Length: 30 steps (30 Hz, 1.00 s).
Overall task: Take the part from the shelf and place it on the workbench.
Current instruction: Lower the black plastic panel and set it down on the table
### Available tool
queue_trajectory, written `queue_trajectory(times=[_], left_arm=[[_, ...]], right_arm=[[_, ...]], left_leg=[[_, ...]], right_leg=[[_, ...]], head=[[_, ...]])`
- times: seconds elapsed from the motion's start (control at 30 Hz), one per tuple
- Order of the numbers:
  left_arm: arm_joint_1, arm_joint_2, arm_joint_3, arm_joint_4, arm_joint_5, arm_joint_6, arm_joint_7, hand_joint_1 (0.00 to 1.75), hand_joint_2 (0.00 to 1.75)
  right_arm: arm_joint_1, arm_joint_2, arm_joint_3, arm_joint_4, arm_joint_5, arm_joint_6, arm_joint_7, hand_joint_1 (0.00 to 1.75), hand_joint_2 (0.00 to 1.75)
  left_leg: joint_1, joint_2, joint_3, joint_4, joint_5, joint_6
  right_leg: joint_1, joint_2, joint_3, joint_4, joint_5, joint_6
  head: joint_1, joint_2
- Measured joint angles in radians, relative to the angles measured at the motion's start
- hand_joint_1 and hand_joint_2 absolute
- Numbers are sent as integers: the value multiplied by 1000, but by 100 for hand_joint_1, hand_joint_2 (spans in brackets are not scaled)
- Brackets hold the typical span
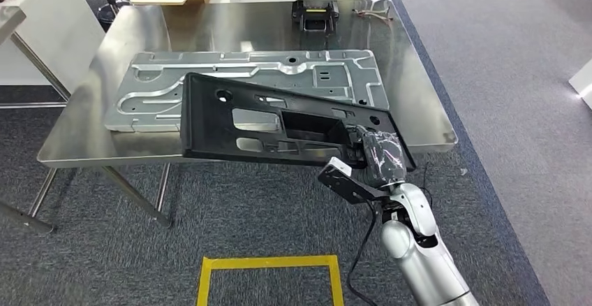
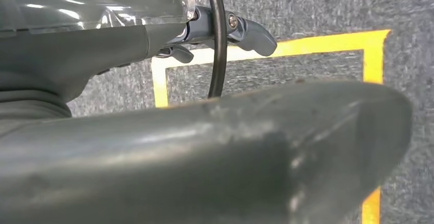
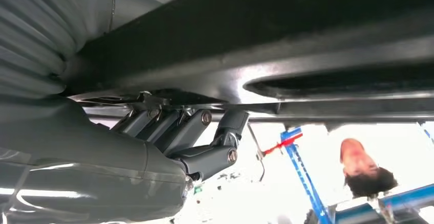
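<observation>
Workbench (image 1: 91, 121) fills upper left to centre of the head view, a silver plate (image 1: 167, 86) lying on it. Black part (image 1: 237, 135) overhangs its near edge, mid-frame, gripped lower right by right hand (image 1: 380, 156). Judgement: carry it forward, lower level, then release. Left hand (image 2: 215, 35): fingers curled, holding nothing.

Head view is evenly lit and sharp, with soft ceiling glare on the steel workbench (image 1: 419, 89). Right wrist view has a blown-out white background; left wrist view's close foreground is blurry.
</observation>
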Motion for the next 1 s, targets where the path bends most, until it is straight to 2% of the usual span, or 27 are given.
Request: queue_trajectory(times=[0.07,0.1,0.17,0.2,0.27,0.3,0.33,0.37,0.4,0.43,0.47,0.5,0.53,0.57,0.63,0.7,0.77,0.8,0.83,0.87,0.9,0.97,1.0], left_arm=[[-2,1,0,0,0,-1,0,0,0],[-3,2,0,0,0,-2,0,0,0],[-8,3,0,1,0,-2,0,0,0],[-10,2,0,1,-1,-2,0,0,0],[-11,1,0,1,-1,-2,0,0,0],[-10,1,0,1,-1,-2,0,0,0],[-9,1,0,1,-1,-2,0,0,0],[-8,1,0,1,-1,-2,0,0,0],[-6,1,0,1,-1,-3,0,0,0],[-3,1,0,2,-1,-3,0,0,0],[-2,1,0,2,-1,-4,1,0,0],[-1,1,0,3,-1,-4,2,0,0],[-2,1,0,4,-1,-4,2,0,0],[-4,1,0,4,-1,-4,3,0,0],[-6,1,0,4,-1,-4,3,0,0],[-8,0,0,4,-1,-4,3,0,0],[-10,0,0,4,-1,-2,3,0,0],[-11,0,0,4,-1,0,3,0,0],[-12,1,0,4,-1,3,4,0,0],[-12,0,0,4,-2,5,5,0,0],[-12,0,0,4,-3,7,6,0,0],[-13,-2,0,5,-4,9,8,0,0],[-15,-3,0,5,-5,9,9,0,0]], right_arm=[[-12,1,13,-7,8,0,4,175,175],[-19,1,18,-9,13,1,8,175,175],[-31,3,26,-12,22,1,14,175,175],[-33,3,30,-13,27,2,17,175,175],[-36,3,39,-14,38,4,24,175,175],[-37,3,42,-13,43,7,28,175,175],[-37,3,45,-13,47,10,31,175,175],[-37,3,48,-12,50,13,34,175,175],[-38,3,50,-12,54,15,37,175,175],[-39,3,53,-10,56,17,40,175,175],[-41,3,55,-8,59,18,43,175,175],[-44,3,57,-6,63,20,47,175,175],[-47,3,58,-5,67,21,51,175,175],[-50,3,59,-4,70,22,55,175,175],[-53,2,61,-2,73,23,60,175,175],[-57,1,62,2,75,23,64,175,175],[-58,0,62,10,82,22,72,175,175],[-58,-2,62,15,88,22,77,175,175],[-56,-4,62,20,98,21,84,175,175],[-56,-8,61,26,110,21,91,175,175],[-56,-12,60,32,122,20,98,175,175],[-58,-23,50,48,144,16,116,175,175],[-59,-28,42,57,153,13,124,175,175]], left_leg=[[-1,2,6,16,-4,-12],[-1,15,-1,42,5,-17],[2,48,-55,140,9,-28],[4,62,-93,198,-5,-34],[13,73,-169,274,-68,-45],[16,75,-193,279,-93,-48],[19,77,-206,258,-99,-50],[21,79,-209,217,-77,-52],[23,83,-206,157,-19,-53],[23,87,-205,98,51,-53],[21,90,-203,57,107,-49],[18,92,-202,32,147,-44],[16,91,-202,25,154,-36],[15,88,-195,24,148,-28],[17,83,-173,8,139,-13],[18,79,-143,-7,130,-4],[14,76,-120,-12,115,1],[12,73,-109,-12,106,2],[9,69,-96,-12,95,3],[5,65,-81,-12,84,4],[2,63,-67,-12,73,5],[-5,58,-45,-8,51,3],[-7,55,-39,-6,40,0]], right_leg=[[1,1,17,-8,-7,-15],[0,0,32,-14,-14,-23],[-4,-3,65,-26,-30,-36],[-4,-5,80,-29,-42,-39],[-6,-7,111,-30,-69,-39],[-7,-8,128,-30,-84,-37],[-9,-9,147,-30,-99,-34],[-11,-10,167,-30,-114,-30],[-13,-12,184,-31,-130,-25],[-13,-12,201,-28,-146,-19],[-12,-13,212,-28,-160,-12],[-11,-13,220,-30,-170,-4],[-11,-13,227,-30,-174,4],[-11,-14,228,-30,-171,12],[-14,-15,211,13,-156,23],[-15,-14,149,110,-163,27],[-14,-14,67,200,-217,26],[-13,-14,35,219,-246,25],[-11,-14,13,215,-259,21],[-8,-14,4,186,-242,15],[-4,-14,4,137,-192,6],[10,-9,9,32,-61,-16],[15,-6,11,2,-17,-24]], head=[[0,0],[0,0],[0,0],[0,0],[0,0],[0,0],[0,0],[0,0],[0,0],[0,0],[0,0],[0,0],[0,0],[0,0],[0,0],[1,0],[1,0],[1,0],[1,0],[1,0],[1,0],[1,0],[0,0]])
